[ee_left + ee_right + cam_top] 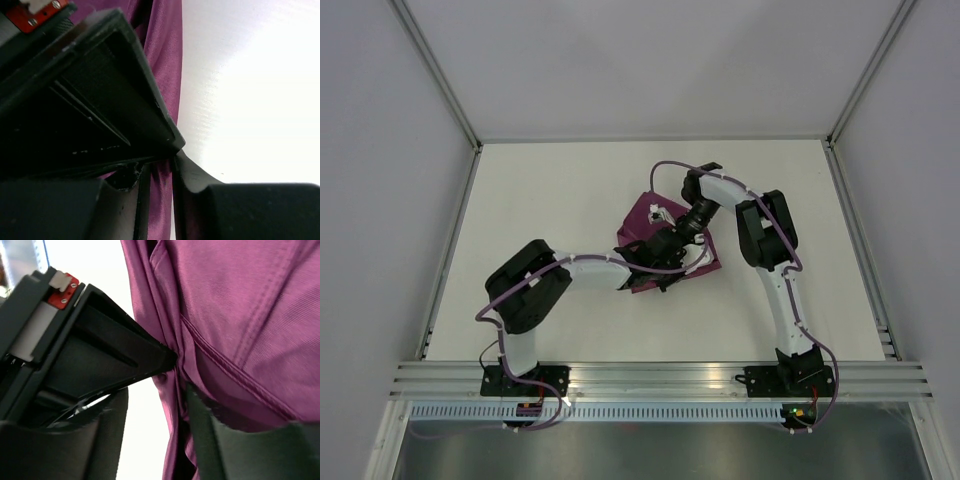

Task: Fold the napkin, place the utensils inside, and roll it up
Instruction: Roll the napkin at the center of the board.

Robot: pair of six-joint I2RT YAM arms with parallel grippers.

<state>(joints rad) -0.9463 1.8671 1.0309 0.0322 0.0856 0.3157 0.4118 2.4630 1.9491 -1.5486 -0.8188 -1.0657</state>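
Note:
The plum-purple napkin (648,222) lies mostly spread out at the table's middle, and both grippers meet over it. My left gripper (663,266) reaches in from the left. In the left wrist view its jaws (160,200) stand narrow, with a strip of napkin (167,65) pinched between them. My right gripper (673,243) comes down from the far side. In the right wrist view it (152,440) is parted, with a hanging napkin fold (235,315) against its right finger (207,440) and bare table in the gap. A small whitish piece (661,212) shows at the napkin's far edge; I cannot tell whether it is a utensil.
The white table (550,200) is bounded by grey walls and a metal rail (660,378) at the near edge. Each wrist view is crowded by the other gripper's black body with a red tag (30,12) (62,290).

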